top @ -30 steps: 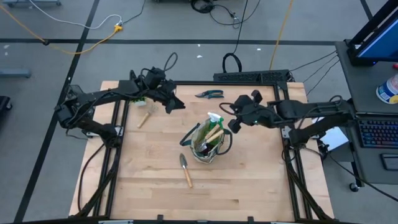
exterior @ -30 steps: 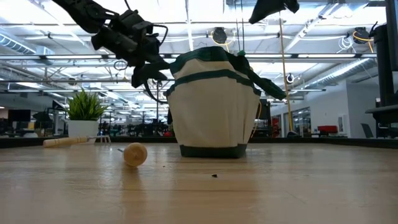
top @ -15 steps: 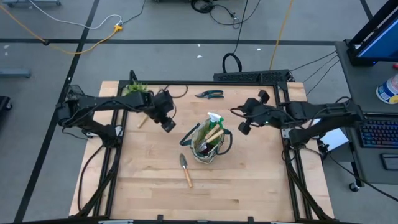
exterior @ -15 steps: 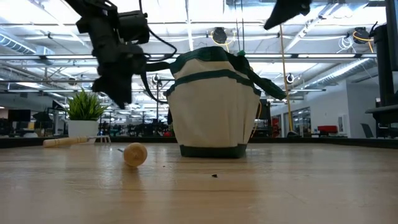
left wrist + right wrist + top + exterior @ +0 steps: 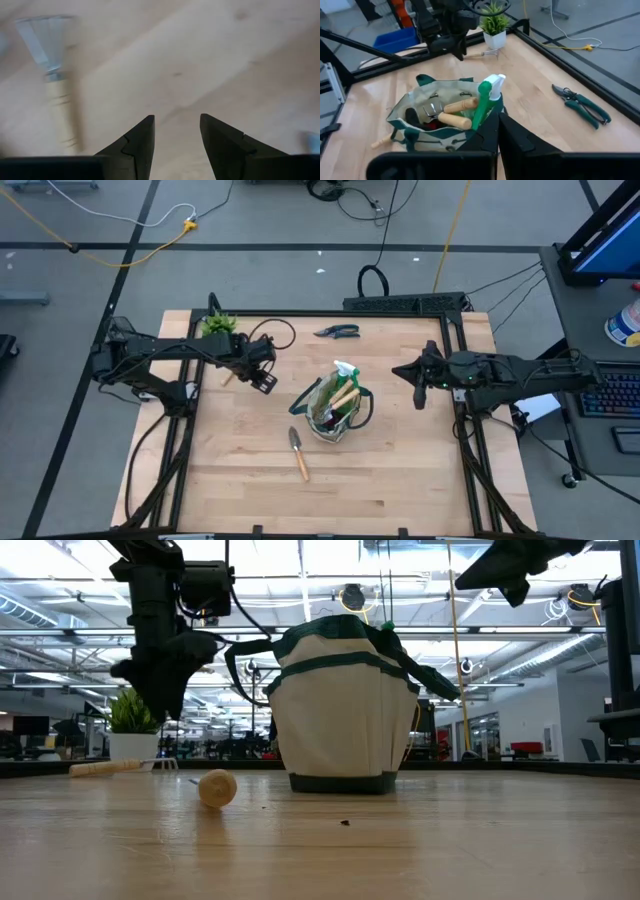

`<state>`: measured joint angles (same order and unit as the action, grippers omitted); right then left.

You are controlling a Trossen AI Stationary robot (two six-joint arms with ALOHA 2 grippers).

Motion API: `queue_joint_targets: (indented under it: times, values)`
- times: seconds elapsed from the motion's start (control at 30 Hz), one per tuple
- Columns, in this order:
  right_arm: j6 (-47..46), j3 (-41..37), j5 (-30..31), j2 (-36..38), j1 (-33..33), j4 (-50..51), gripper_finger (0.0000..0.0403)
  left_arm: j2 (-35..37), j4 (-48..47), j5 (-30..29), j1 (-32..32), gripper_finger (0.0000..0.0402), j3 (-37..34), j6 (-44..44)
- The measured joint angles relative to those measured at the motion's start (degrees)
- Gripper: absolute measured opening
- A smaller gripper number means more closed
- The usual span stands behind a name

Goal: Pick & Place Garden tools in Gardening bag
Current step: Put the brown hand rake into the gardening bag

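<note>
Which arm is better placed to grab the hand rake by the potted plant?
Left: its gripper hovers open just beside the hand rake; the right gripper is shut, beyond the gardening bag.

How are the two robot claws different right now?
The left gripper has its fingers apart, pointing down at the table near a wooden-handled tool; the right gripper is shut, beside the gardening bag. Both hold nothing.
</note>
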<state>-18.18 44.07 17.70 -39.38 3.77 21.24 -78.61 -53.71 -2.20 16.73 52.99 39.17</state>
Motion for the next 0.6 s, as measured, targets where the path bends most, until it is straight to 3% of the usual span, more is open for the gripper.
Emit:
queue_joint_targets:
  times: [0.3,0.6]
  values:
    - [-1.68,-2.53,-0.01,2.91,0.0,-0.09,0.0,0.0,-10.35,-7.17,1.51,0.0161,0.0,6.92]
    - [-1.67,-2.53,-0.01,2.91,0.0,-0.07,0.0,0.02,-12.62,-11.41,3.48,0.0161,-1.47,5.74]
